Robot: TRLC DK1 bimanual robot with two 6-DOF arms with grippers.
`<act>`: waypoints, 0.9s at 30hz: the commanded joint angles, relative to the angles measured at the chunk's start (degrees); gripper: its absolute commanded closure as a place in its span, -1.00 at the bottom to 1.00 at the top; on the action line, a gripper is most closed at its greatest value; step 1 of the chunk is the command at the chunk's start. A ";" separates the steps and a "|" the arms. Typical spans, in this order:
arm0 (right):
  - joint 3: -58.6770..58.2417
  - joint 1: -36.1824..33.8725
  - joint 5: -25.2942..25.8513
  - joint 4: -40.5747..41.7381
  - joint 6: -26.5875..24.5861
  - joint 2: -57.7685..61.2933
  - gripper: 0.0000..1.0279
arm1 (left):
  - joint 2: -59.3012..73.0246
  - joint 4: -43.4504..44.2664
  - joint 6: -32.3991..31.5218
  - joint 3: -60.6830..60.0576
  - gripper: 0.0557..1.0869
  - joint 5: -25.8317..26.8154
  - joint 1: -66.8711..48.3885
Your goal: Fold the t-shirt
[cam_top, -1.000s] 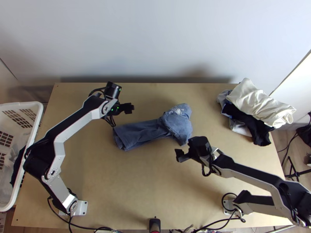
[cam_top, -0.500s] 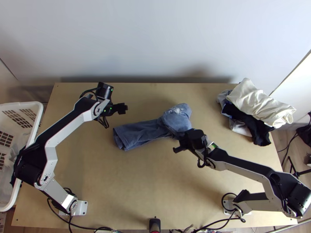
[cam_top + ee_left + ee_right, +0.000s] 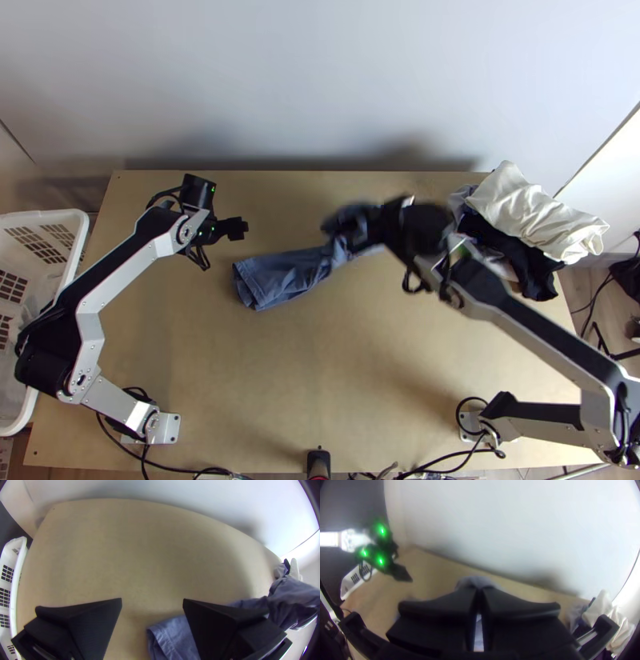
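A light wooden table (image 3: 336, 392) stands before a plain pale wall (image 3: 320, 80). At its far right corner lies a rumpled heap of cloth: a cream garment (image 3: 532, 220) on top, reaching past the table's right edge, with a black garment (image 3: 530, 274) partly beneath it. To the left, just beside the table, is a white plastic laundry basket (image 3: 48, 214) with gridded openings. Wooden flooring (image 3: 578, 300) shows at the right.

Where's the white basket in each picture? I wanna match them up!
Top view: the white basket is at the left edge.
Left wrist view: at the picture's edge, alongside the table.
Right wrist view: near the green lights, partly behind a thin cable.
Shared landmark: the wooden table.
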 commanded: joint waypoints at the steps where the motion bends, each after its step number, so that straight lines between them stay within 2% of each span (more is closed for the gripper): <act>1: 24.36 0.03 0.17 -8.82 -1.30 3.00 0.95 | -1.88 0.44 0.28 -2.86 -0.74 0.07 1.01; 13: 47.65 0.29 0.26 -10.93 -3.14 9.85 0.95 | -5.48 0.70 0.90 -4.27 -0.74 0.16 1.62; 27: 48.53 0.65 0.26 -11.01 -3.14 10.64 0.95 | -7.50 0.70 1.77 -5.67 -0.74 0.25 -0.14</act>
